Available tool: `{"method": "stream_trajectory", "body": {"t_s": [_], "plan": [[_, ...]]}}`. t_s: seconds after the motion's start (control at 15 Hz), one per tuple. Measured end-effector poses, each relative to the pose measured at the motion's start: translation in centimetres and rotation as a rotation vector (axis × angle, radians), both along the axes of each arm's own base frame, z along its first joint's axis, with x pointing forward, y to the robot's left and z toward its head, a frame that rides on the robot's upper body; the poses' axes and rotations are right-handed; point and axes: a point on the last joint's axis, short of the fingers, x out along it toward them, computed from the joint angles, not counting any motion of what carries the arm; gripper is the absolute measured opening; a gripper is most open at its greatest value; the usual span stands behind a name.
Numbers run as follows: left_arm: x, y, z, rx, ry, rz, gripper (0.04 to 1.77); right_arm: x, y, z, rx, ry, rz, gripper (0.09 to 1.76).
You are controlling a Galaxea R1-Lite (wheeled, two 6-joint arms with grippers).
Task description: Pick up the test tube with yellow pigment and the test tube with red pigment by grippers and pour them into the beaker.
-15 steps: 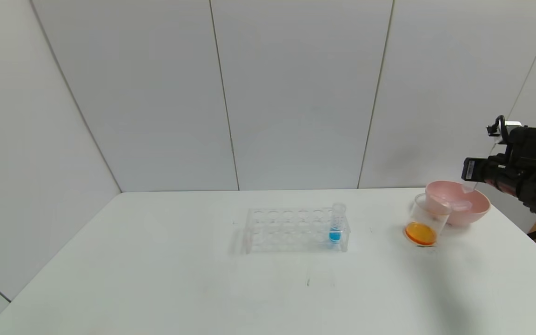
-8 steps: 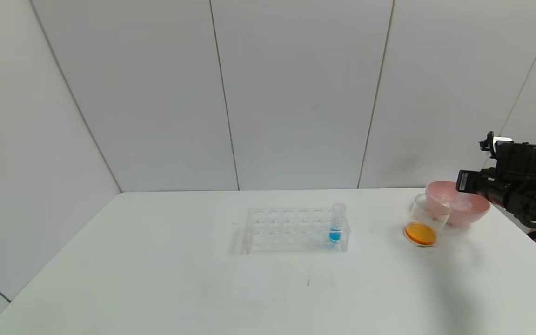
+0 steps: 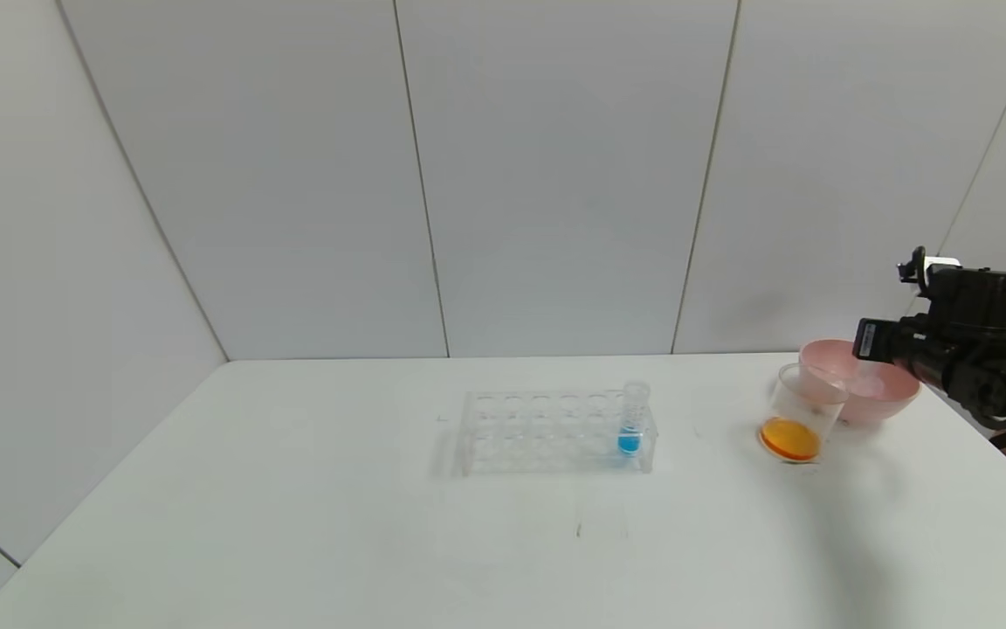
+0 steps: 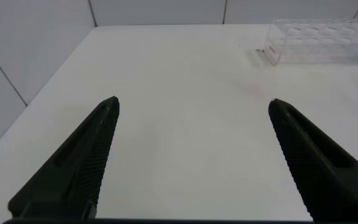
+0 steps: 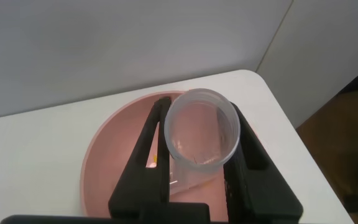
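- While the right gripper [image 5: 194,158] clamps an emptied test tube [image 5: 201,137] between its fingers [image 5: 143,155], it hangs low over the pink bowl [image 5: 107,158], just behind the beaker [image 3: 798,419].
- Orange liquid sits in that beaker: both pours look done, only dropping this tube remains.
- Left of the beaker, the rack [image 3: 555,430] holds just the blue tube [image 3: 631,424].
- Left gripper [image 4: 191,155] gapes, idle.
- Since a second ago the right gripper has dropped toward the bowl.
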Motion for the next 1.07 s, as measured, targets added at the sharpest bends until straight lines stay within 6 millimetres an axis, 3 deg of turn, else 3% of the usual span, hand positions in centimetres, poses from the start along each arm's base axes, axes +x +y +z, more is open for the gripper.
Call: {"method": "stream_trajectory", "body": {"t_s": [0.4, 0.53, 0.73, 1.07], "plan": [[0.0, 0.0, 0.0, 0.0, 0.0, 0.0, 1.72, -0.1, 0.1, 0.1, -0.002, -0.007, 0.005, 0.55], [0.0, 0.0, 0.0, 0.0, 0.0, 0.0, 1.72, -0.2, 0.1, 0.1, 0.002, -0.004, 0.018, 0.82], [0.0, 0.0, 0.0, 0.0, 0.0, 0.0, 1.72, -0.2, 0.2, 0.2, 0.001, -0.015, 0.019, 1.1], [0.0, 0.0, 0.0, 0.0, 0.0, 0.0, 1.72, -0.2, 0.8, 1.1, -0.004, -0.037, 0.029, 1.39]]}}
